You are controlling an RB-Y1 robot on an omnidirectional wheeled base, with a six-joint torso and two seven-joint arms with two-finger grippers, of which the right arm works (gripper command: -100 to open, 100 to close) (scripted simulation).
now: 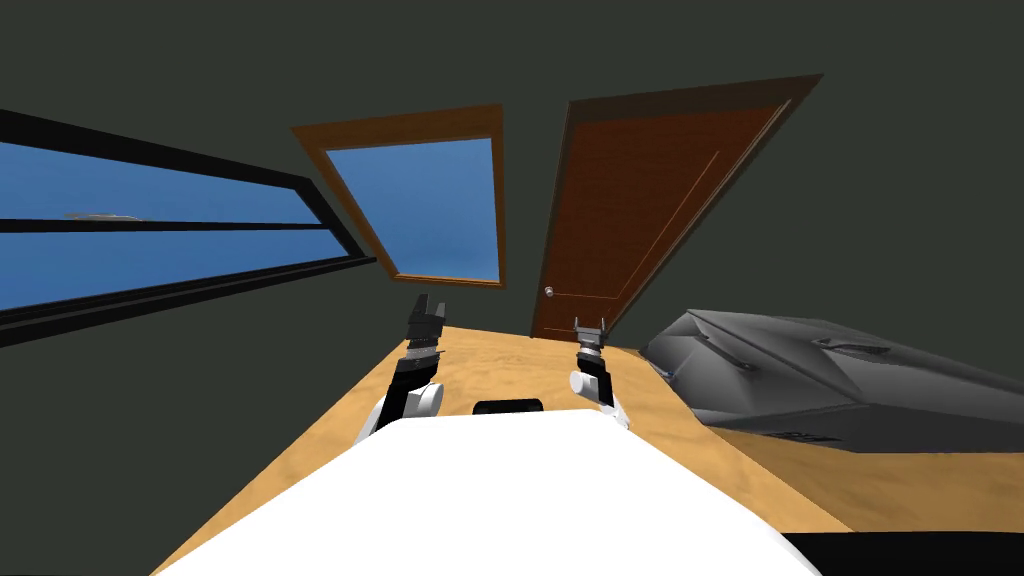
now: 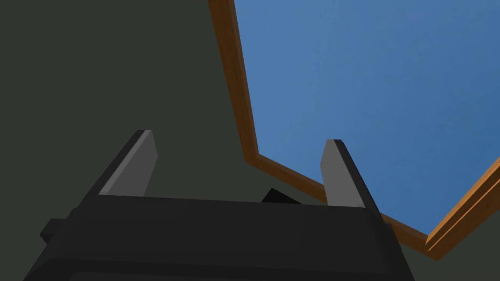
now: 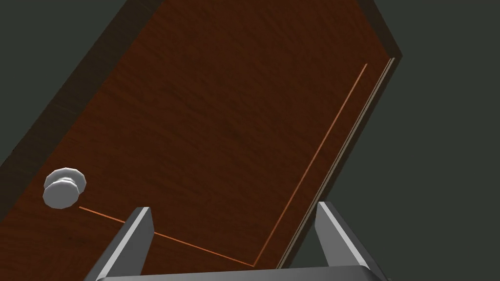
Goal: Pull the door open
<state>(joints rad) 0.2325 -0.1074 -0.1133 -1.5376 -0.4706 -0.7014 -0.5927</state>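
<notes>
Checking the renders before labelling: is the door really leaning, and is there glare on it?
Head view: door and brown-framed window splay apart, so the slant is the wide lens's. Right wrist view: door evenly lit, no glare; pale knob softly shaded.

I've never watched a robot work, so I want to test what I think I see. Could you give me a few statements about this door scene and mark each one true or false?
1. The right gripper is clamped on the knob. False: its fingers stand open and apart from the knob, which lies off to one side of them.
2. The door is dark brown, and the knob is pale and round. True.
3. The left gripper is open and holds nothing. True.
4. The knob sits near the door's right edge. False: in the head view it is near the left edge.
5. A dark grey piece of furniture stands on the robot's right. True.
</notes>
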